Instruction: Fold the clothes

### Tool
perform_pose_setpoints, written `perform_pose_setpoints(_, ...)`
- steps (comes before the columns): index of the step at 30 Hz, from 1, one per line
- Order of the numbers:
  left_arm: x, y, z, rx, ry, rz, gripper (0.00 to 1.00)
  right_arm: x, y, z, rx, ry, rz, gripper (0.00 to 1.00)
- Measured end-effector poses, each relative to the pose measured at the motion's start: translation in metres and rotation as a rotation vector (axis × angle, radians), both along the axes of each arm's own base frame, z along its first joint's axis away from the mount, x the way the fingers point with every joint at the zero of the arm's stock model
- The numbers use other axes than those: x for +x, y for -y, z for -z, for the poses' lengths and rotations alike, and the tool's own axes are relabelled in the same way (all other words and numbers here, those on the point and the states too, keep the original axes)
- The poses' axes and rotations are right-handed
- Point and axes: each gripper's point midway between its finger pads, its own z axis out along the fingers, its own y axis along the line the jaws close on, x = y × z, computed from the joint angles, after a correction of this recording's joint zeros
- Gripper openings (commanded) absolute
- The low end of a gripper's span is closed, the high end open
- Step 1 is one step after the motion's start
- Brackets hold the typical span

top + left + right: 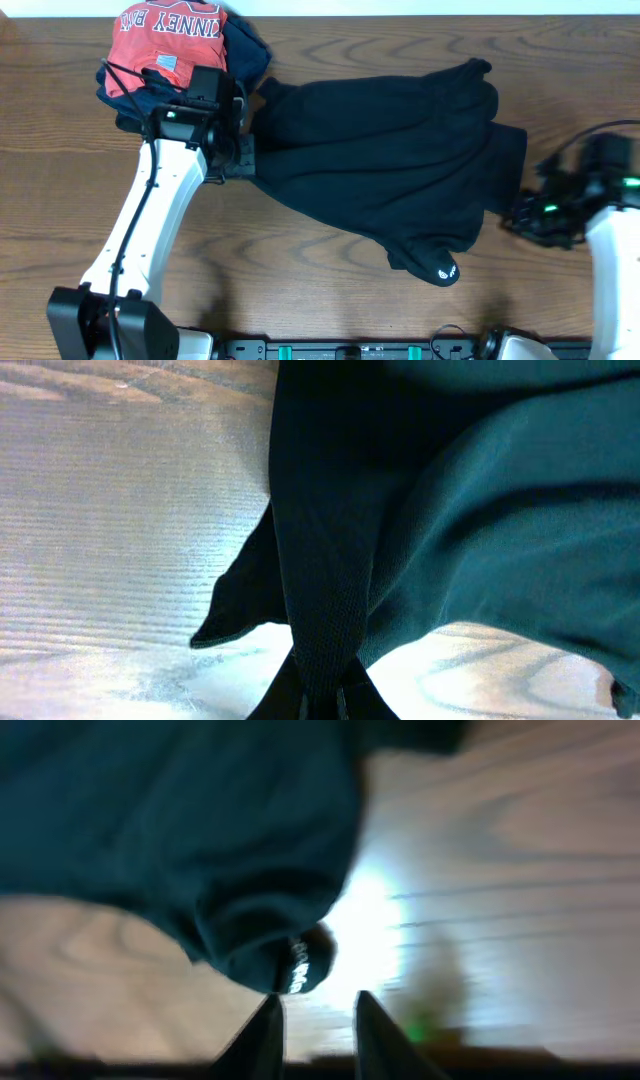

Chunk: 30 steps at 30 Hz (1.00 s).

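Black shirt [390,165] lies crumpled mid-table [300,270]. Left gripper [243,155] is clamped on its edge near a red shirt [160,40]. Right gripper [317,1005] hangs clear, fingers seemingly apart in the blur.

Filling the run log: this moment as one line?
left fingers: shut on shirt | right fingers: open, empty | shirt: crumpled on table

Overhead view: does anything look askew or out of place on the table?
The black shirt lies bunched and skewed, one end with a white logo trailing toward the near edge. The left gripper pinches its left edge. A red shirt sits heaped on a navy garment at the far left corner.
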Motion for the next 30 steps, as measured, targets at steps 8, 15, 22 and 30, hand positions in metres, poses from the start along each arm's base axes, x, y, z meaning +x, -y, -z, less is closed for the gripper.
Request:
perform_pose_setpoints(8, 0.008, 0.001, -0.002, -0.006, 0.032, 0.000, 0.06, -0.035, -0.054, 0.059, 0.037, -0.131, -0.131, 0.33)
perform_pose_setpoints(15, 0.012, 0.002, -0.003, -0.009, 0.048, 0.000, 0.06, -0.041, -0.083, 0.083, 0.033, -0.120, -0.168, 0.33)
perform_pose_setpoints(22, 0.012, 0.002, -0.003, -0.009, 0.049, 0.000, 0.06, -0.053, -0.090, 0.104, -0.011, -0.140, -0.143, 0.36)
perform_pose_setpoints(30, 0.012, 0.002, -0.003, -0.009, 0.049, 0.000, 0.06, -0.059, -0.081, 0.121, -0.051, -0.155, -0.044, 0.48)
